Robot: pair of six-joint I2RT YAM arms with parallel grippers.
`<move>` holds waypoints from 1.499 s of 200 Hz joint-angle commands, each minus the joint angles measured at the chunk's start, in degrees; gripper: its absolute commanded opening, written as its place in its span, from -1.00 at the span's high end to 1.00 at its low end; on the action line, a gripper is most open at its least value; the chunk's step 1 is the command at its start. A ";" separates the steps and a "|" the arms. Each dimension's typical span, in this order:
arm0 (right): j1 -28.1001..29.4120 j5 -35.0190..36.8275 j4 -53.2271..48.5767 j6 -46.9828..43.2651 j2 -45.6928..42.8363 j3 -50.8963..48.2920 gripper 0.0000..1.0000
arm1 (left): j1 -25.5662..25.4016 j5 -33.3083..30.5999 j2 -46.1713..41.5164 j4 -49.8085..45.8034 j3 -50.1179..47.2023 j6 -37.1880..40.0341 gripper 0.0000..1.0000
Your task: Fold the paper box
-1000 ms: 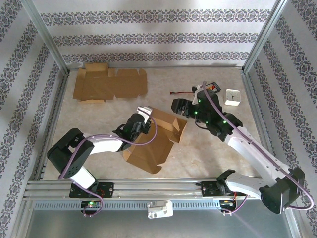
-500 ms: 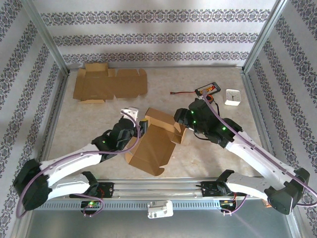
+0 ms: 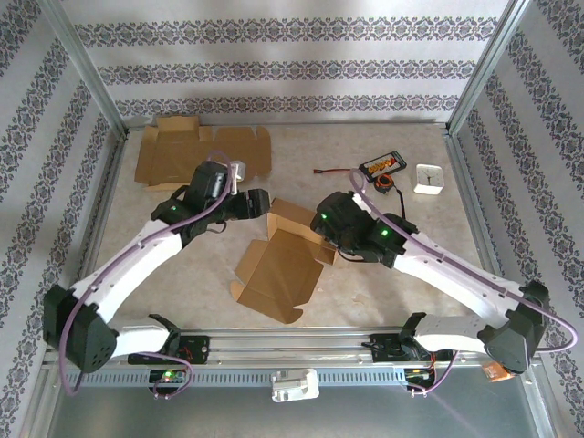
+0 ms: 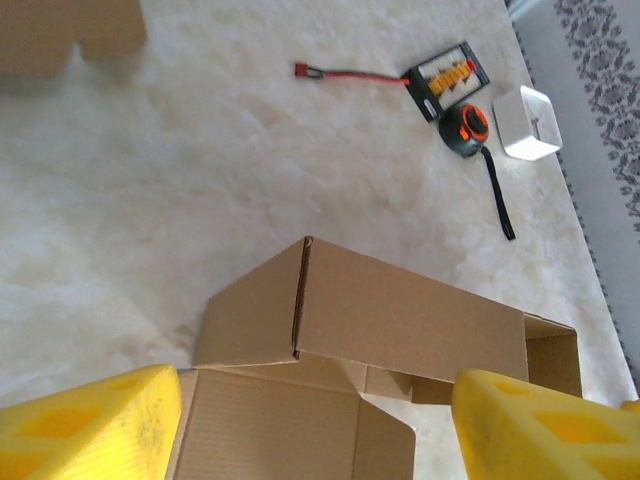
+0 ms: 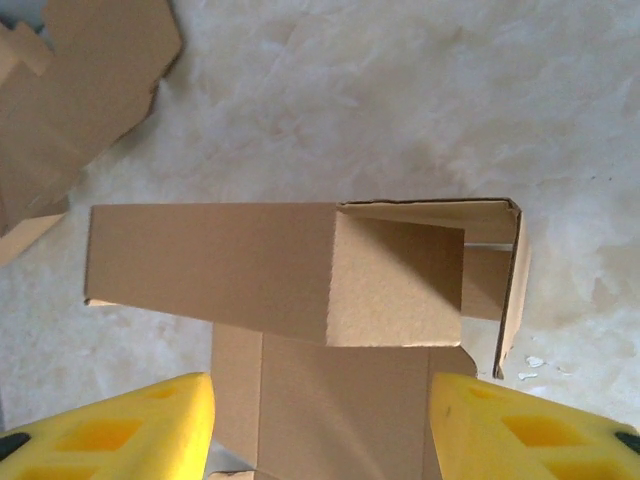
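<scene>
Paper box (image 3: 281, 260), partly folded: left gripper (image 3: 258, 203) has released it, jaws spread, above its far-left corner. Right gripper (image 3: 321, 221), jaws spread and pinching nothing, has come over its right end. Likely a regrasp; folding is unfinished.

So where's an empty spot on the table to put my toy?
Bare table at the back, between the flat cardboard and the red-wired pack. Also near the front, between the half-folded box and the right arm. Crowded: the middle, where the left arm and right arm lean over that box, and the back right corner with the tape measure and white box.
</scene>
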 commanded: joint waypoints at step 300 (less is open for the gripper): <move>-4.52 -11.16 7.09 -31.20 32.20 22.00 -0.16 | 3.04 -13.40 -2.42 9.98 -12.33 -11.77 -0.24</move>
